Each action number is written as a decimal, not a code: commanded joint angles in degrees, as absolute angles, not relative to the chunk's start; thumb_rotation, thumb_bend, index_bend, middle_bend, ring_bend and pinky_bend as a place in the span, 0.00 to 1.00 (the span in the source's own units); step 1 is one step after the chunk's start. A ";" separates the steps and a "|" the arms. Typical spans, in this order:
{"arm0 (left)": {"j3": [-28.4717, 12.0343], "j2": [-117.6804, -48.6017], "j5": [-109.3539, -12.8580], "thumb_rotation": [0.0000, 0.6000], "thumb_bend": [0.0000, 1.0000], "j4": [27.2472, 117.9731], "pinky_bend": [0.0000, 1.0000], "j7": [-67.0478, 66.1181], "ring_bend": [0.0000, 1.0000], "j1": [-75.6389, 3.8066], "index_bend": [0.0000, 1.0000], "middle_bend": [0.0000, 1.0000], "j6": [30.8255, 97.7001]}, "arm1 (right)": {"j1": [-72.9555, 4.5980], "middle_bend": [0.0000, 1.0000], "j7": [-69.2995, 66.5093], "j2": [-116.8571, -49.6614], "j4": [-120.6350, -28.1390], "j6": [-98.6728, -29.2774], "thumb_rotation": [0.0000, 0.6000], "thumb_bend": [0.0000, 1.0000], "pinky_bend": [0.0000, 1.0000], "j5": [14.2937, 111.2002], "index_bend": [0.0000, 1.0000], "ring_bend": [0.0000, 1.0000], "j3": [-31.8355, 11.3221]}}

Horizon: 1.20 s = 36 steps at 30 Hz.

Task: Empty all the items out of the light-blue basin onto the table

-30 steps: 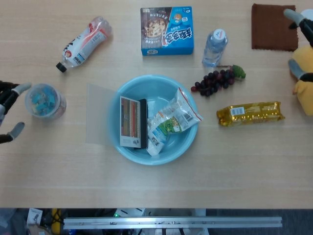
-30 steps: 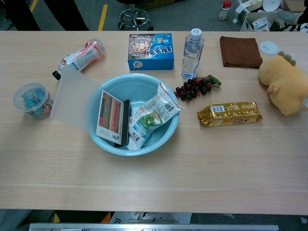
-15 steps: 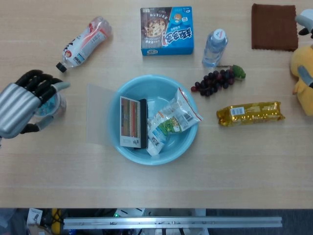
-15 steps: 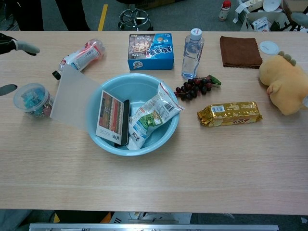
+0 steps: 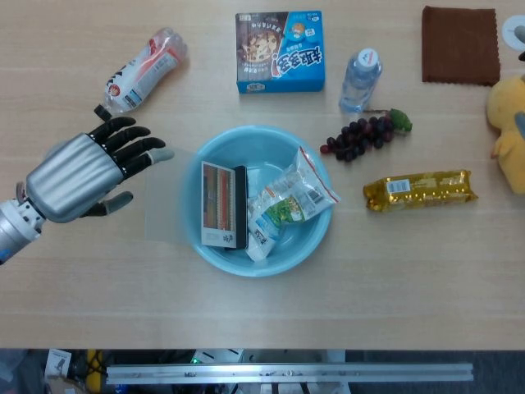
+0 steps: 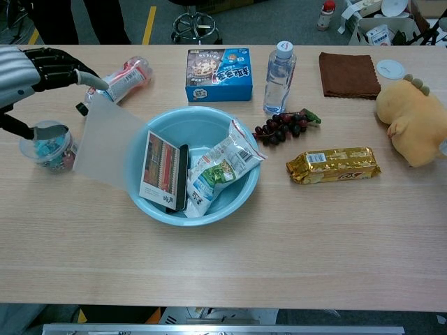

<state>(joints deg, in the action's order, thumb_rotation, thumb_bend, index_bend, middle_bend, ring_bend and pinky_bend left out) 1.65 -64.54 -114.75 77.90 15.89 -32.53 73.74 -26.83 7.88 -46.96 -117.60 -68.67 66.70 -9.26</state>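
Evidently at the reach step, the left robot hand (image 5: 78,171) hovers spread and empty left of the light-blue basin (image 5: 271,258) mid-counter, whose overhanging translucent sheet needs grasping next

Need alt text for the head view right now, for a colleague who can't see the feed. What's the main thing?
The left hand hovers open, fingers spread, left of the light-blue basin, which holds a book and a snack bag. Around the basin on the table lie a cookie box, water bottle, grapes and a gold snack pack.
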 commanded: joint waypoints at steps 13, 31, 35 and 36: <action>5.34 -66.87 -118.76 1.00 0.31 70.78 0.17 15.78 0.16 -36.87 0.17 0.19 76.10 | -25.43 0.30 8.70 -46.74 -118.36 -68.66 1.00 0.30 0.51 65.61 0.12 0.29 -9.62; 7.85 -69.90 -119.23 1.00 0.31 68.39 0.17 15.19 0.16 -39.40 0.20 0.19 77.32 | -24.13 0.30 8.07 -46.73 -118.05 -68.66 1.00 0.30 0.51 65.39 0.12 0.29 -10.14; 8.17 -71.16 -119.44 1.00 0.31 67.04 0.17 15.07 0.16 -39.95 0.24 0.19 77.78 | -23.87 0.30 7.85 -46.61 -117.89 -68.38 1.00 0.30 0.51 65.48 0.12 0.29 -10.05; 8.24 -71.44 -119.44 1.00 0.31 66.69 0.17 15.12 0.16 -40.06 0.26 0.19 77.92 | -23.81 0.30 7.80 -46.60 -117.88 -68.36 1.00 0.30 0.51 65.50 0.12 0.29 -10.05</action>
<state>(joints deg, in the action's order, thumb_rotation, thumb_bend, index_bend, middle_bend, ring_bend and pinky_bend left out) 8.13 -71.17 -119.38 66.97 15.12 -39.90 77.74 -23.82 7.81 -46.61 -117.88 -68.37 65.49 -10.05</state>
